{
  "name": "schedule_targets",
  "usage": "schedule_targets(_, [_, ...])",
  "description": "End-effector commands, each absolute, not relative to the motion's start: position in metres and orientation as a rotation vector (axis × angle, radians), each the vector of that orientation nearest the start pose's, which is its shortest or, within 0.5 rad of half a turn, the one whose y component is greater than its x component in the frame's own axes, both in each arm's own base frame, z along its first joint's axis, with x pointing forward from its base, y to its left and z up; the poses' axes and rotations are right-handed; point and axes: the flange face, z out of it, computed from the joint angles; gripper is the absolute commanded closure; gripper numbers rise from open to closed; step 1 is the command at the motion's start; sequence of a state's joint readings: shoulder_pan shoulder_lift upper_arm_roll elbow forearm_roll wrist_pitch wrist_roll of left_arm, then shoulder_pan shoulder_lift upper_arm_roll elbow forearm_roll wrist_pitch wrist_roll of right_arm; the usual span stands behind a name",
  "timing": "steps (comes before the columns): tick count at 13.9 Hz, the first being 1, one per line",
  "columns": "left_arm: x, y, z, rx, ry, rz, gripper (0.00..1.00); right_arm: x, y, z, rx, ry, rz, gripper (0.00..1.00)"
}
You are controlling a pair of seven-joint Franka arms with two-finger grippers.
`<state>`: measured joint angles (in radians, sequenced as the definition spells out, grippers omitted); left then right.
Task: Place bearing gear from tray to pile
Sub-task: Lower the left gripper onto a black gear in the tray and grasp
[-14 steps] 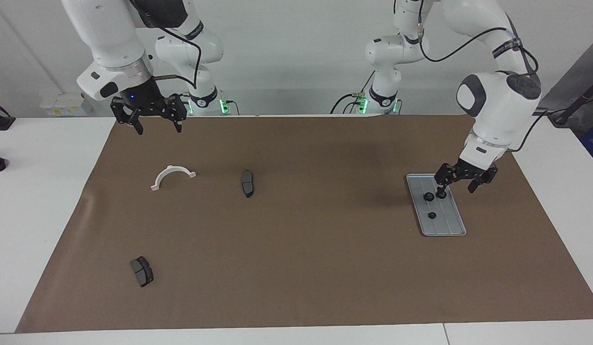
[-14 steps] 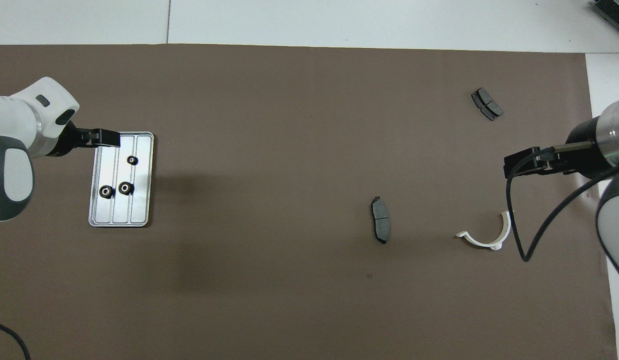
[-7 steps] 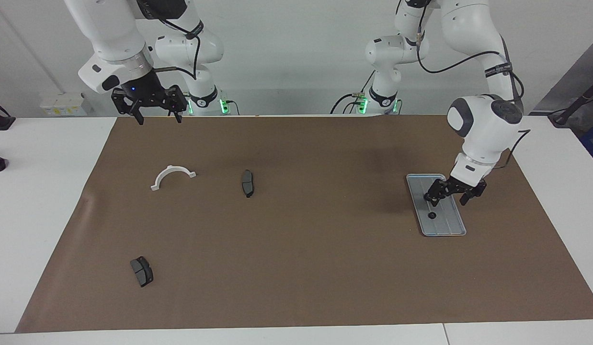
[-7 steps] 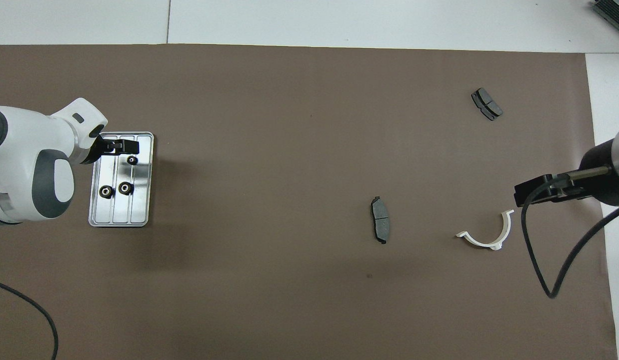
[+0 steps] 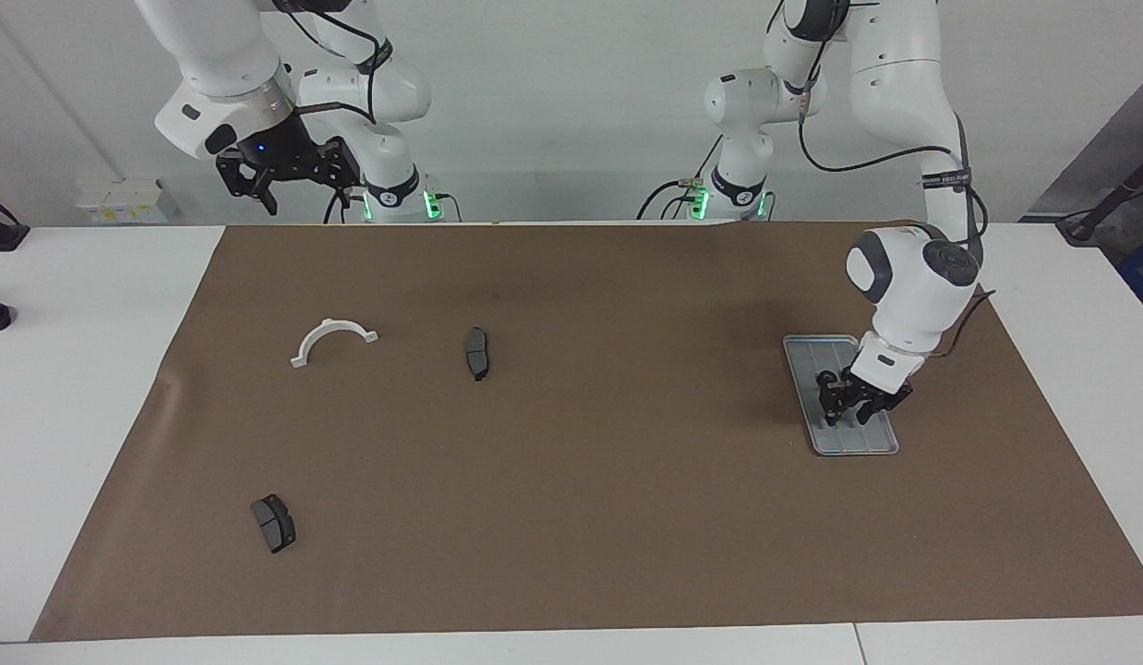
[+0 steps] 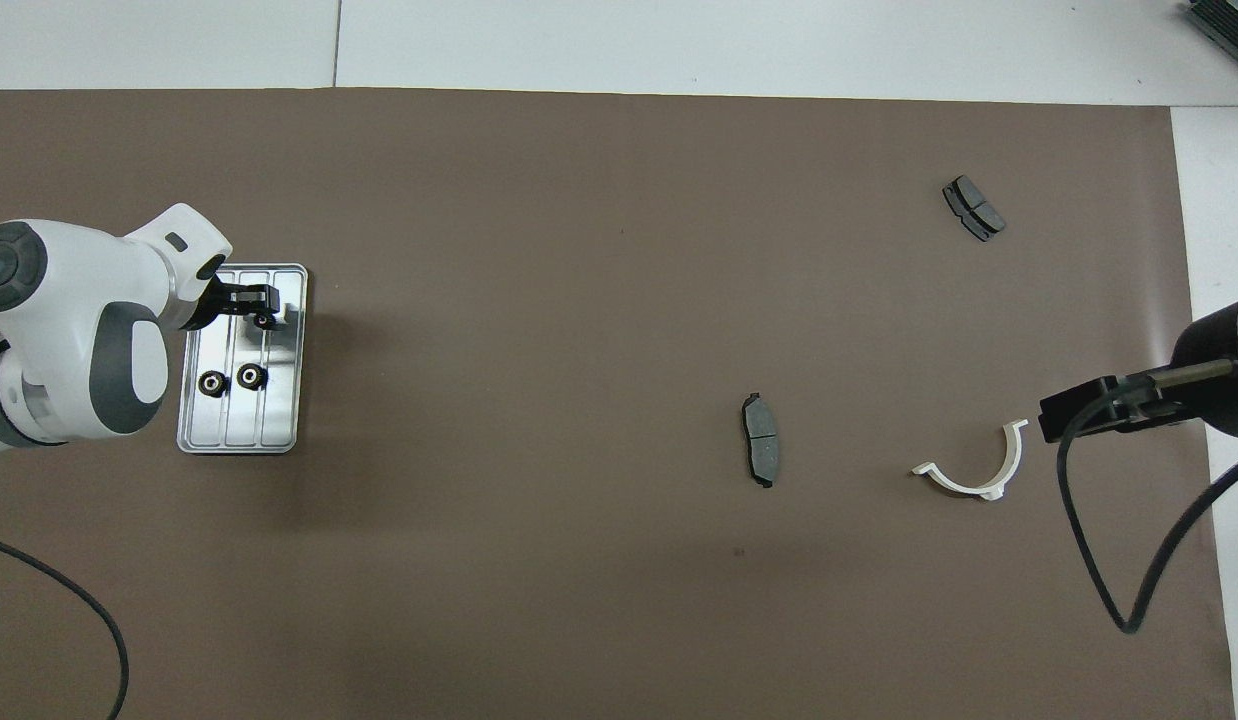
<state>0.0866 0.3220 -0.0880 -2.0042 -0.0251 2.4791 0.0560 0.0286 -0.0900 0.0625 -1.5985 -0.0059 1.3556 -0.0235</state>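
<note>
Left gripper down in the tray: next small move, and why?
Probably finish closing on the bearing gear, then lift straight up. The left gripper sits low in the tray, fingers astride the gear farthest from the robots; the grip isn't clearly made.

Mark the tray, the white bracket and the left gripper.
tray [image 6: 237, 436]: overhead view, bare floor by the rim.
white bracket [image 5: 331, 330]: facing view, top of arch.
left gripper [image 5: 845, 415]: facing view, between the fingertips.

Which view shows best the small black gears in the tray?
The overhead view. It looks down into the tray and shows three gears: two side by side and one at the left hand. The facing view shows only one gear; the left hand covers the rest.
</note>
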Motion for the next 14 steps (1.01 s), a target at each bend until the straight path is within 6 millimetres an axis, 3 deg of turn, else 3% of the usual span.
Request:
schedule_targets(1, [0.61,0.002,0.303,-3.162,0.071,-0.234,0.51,0.49,0.043,0.643,-3.121,-0.203,0.246,0.0])
schedule_targets(4, [0.606,0.0,0.301,-3.164,0.069,-0.215,0.54,0.49,0.043,0.643,-3.12,-0.205,0.243,0.0])
schedule_targets(8, [0.605,-0.001,0.298,-3.165,0.068,-0.217,0.68,0.492,0.043,0.643,-3.122,-0.196,0.229,0.0])
schedule_targets(11, [0.605,0.0,0.298,-3.164,0.068,-0.217,1.0,0.497,0.043,0.64,-3.126,-0.191,0.169,0.0])
schedule_targets(14, [0.608,0.001,0.303,-3.165,0.071,-0.21,1.0,0.505,0.045,0.637,-3.128,-0.195,0.083,0.0])
